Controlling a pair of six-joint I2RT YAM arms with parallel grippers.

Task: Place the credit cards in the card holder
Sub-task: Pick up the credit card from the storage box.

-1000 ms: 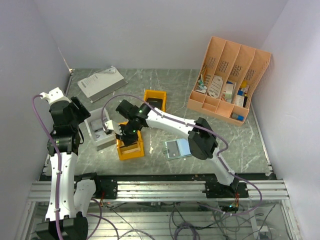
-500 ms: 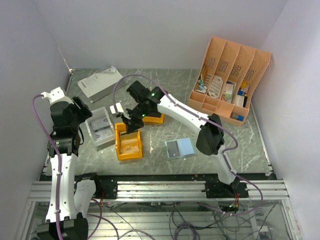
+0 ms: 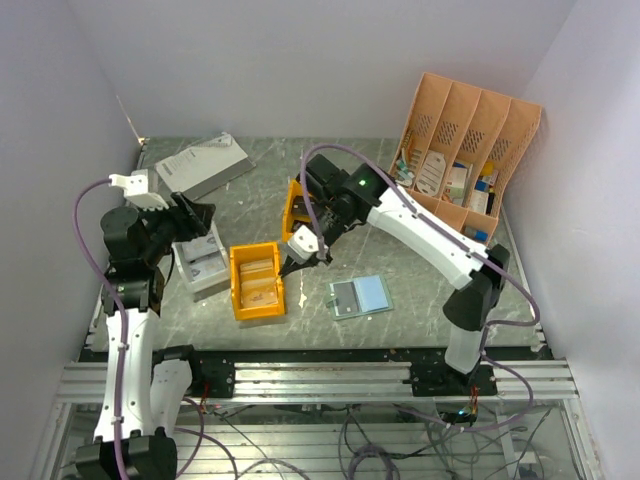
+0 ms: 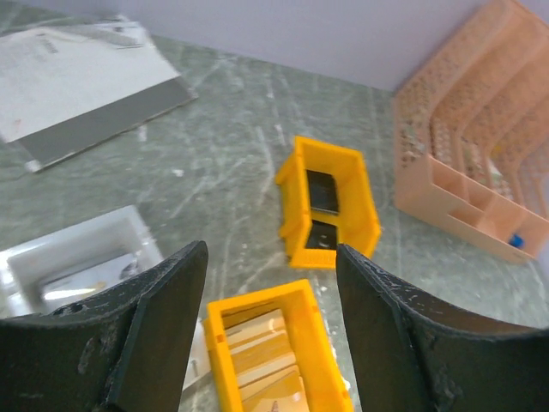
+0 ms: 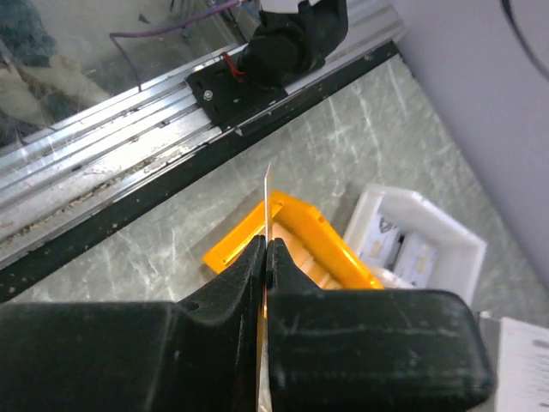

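Several credit cards [image 3: 258,287] lie stacked in a yellow bin [image 3: 236,285] at the front left, the same credit cards [image 4: 262,356] showing in the left wrist view. My right gripper [image 3: 301,250] hangs between that bin and the card holder [image 3: 360,296], shut on one thin card [image 5: 268,196] seen edge-on. The card holder lies open and flat, with its light blue inside up. My left gripper [image 3: 196,216] is open and empty above the white tray [image 3: 196,272]; its fingers [image 4: 163,335] frame the yellow bin [image 4: 324,360].
A second yellow bin [image 4: 328,202] holding dark items stands farther back. The peach desk organiser [image 3: 455,160] fills the back right. A flat grey-white box [image 3: 200,165] lies at the back left. The white tray [image 5: 418,232] holds small packets. The metal rail [image 5: 171,112] runs along the near edge.
My right gripper rose from the yellow bin with a card and swung right, toward the card holder. The left gripper shifted slightly up and right.
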